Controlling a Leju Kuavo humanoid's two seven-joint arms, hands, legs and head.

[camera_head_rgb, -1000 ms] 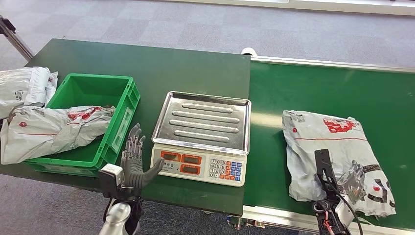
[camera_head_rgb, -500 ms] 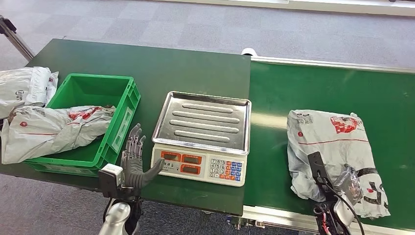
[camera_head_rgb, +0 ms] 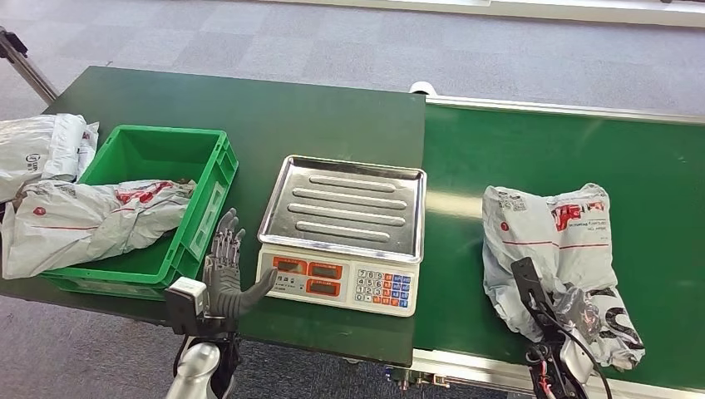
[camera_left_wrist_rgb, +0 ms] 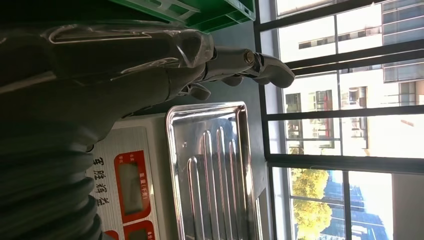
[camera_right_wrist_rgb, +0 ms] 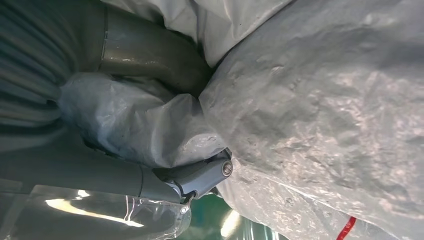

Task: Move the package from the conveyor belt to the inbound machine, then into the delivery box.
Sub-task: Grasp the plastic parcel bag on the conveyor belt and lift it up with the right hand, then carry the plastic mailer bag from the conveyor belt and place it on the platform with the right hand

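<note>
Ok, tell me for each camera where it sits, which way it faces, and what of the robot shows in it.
Head view: high on the body, looking forward and down at the green table, scale, green box and conveyor belt; both arms enter from below.
Left wrist view: behind the left hand, facing across the scale toward windows.
Right wrist view: behind the right hand, close against the grey package that it grips.
Shared: the scale in the head and left wrist views; the package in the head and right wrist views.
</note>
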